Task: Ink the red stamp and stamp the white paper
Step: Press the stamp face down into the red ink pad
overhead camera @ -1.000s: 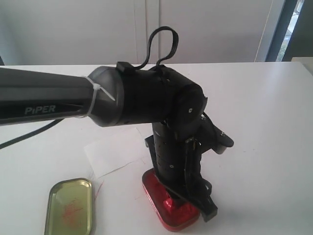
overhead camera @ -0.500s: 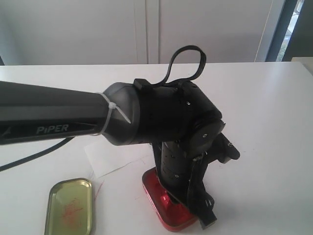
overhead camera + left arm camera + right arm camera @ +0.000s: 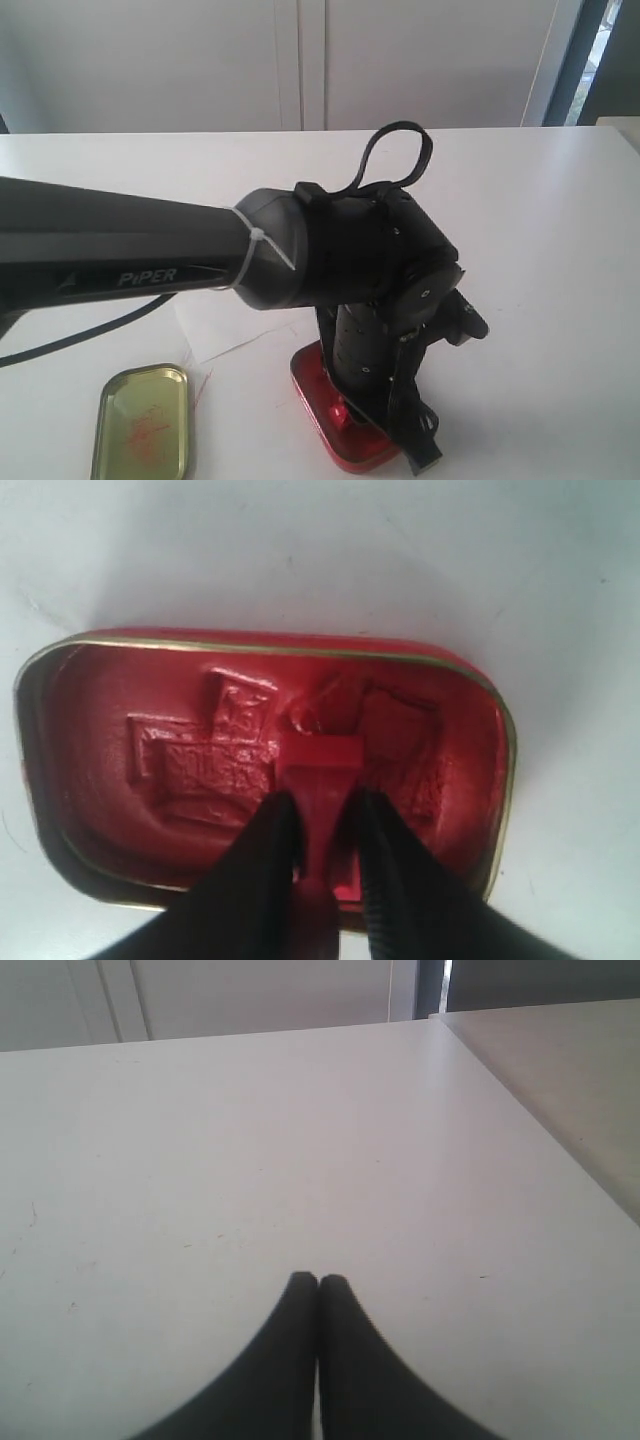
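A white table (image 3: 560, 220) is seen, on which three things are laid. A white paper (image 3: 215, 325) is placed near the middle. A gold-green oval tin lid (image 3: 143, 420), smeared red inside, is set at the near left. An open red ink pad tin (image 3: 322, 425) is set just right of the paper's near corner.

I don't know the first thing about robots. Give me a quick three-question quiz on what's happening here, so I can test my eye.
1. True or false: the left gripper is clamped on the red stamp at the open ink tin.
2. Pick one: the right gripper is A) wide open, B) shut with nothing in it, C) shut on a pencil.
3. Fill the gap: in the exterior view, the gold-green lid lies to the ___ of the ink tin.

Key: 1 true; 2 B; 3 left.
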{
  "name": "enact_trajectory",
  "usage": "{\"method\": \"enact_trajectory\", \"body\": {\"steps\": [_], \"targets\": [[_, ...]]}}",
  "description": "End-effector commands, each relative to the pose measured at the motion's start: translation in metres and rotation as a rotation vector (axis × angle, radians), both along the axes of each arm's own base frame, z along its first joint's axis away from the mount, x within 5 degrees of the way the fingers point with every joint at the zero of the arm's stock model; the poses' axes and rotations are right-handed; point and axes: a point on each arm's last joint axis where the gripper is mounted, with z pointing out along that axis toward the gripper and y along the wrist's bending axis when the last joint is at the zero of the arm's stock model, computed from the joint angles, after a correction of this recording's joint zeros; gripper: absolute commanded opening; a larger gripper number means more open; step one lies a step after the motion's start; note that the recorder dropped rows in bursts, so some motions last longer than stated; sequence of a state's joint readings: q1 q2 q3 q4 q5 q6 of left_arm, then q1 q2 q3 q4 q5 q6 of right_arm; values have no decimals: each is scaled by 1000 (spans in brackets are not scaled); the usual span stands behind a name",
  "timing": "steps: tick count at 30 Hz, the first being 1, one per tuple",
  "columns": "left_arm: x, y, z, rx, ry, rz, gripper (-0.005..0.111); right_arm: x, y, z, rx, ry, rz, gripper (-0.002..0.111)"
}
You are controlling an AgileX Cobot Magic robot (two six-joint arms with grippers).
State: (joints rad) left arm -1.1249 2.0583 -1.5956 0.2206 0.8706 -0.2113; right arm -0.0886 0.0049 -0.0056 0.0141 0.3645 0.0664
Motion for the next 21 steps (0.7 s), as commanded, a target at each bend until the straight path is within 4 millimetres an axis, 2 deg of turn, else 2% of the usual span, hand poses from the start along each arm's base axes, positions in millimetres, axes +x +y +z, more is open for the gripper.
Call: {"method": "enact_trajectory", "body": {"steps": [1, 13, 21], "targets": [[-1, -4, 4, -4, 9, -6, 0, 0, 0, 0, -10, -13, 0, 0], [-2, -6, 12, 3, 33, -38, 0, 0, 0, 0, -10, -13, 0, 0], [9, 0, 12, -33, 108, -9, 0, 0, 0, 0, -10, -13, 0, 0]]}}
